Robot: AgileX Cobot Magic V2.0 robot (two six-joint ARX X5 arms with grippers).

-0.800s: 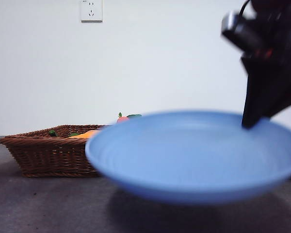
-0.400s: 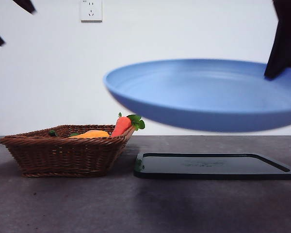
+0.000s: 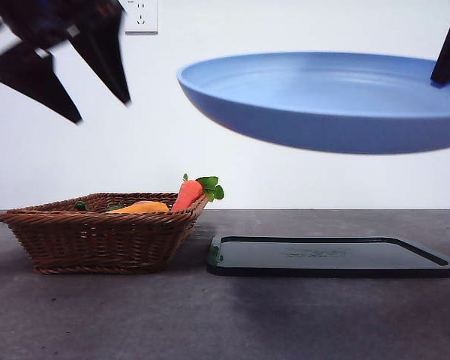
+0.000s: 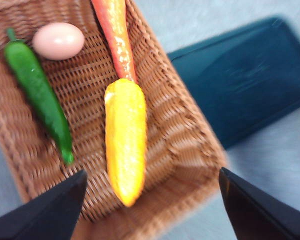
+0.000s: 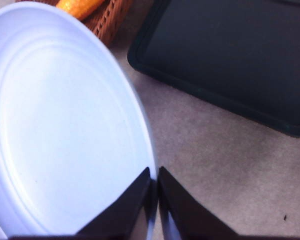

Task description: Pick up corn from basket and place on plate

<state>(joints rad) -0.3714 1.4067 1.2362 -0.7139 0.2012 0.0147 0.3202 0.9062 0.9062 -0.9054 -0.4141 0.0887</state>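
Note:
The corn (image 4: 125, 140) lies in the brown wicker basket (image 3: 97, 236), and only its top (image 3: 141, 206) shows over the rim in the front view. My left gripper (image 3: 79, 79) hangs open high above the basket, with nothing between its jaws. In the left wrist view the gripper (image 4: 150, 210) is over the basket (image 4: 190, 150) near the corn's end. The light-blue plate (image 3: 330, 97) is held in the air above the black tray, tilted. My right gripper (image 5: 154, 182) is shut on the plate's rim (image 5: 65, 125).
A flat black tray (image 3: 330, 256) lies on the table to the right of the basket. In the basket also lie a carrot (image 3: 189, 193), a green pepper (image 4: 37, 92) and a peach-coloured egg (image 4: 58, 41). A wall socket (image 3: 141, 15) is behind.
The plate has risen from close to the table to high above the tray. The left gripper has come down into view at the top left, over the basket.

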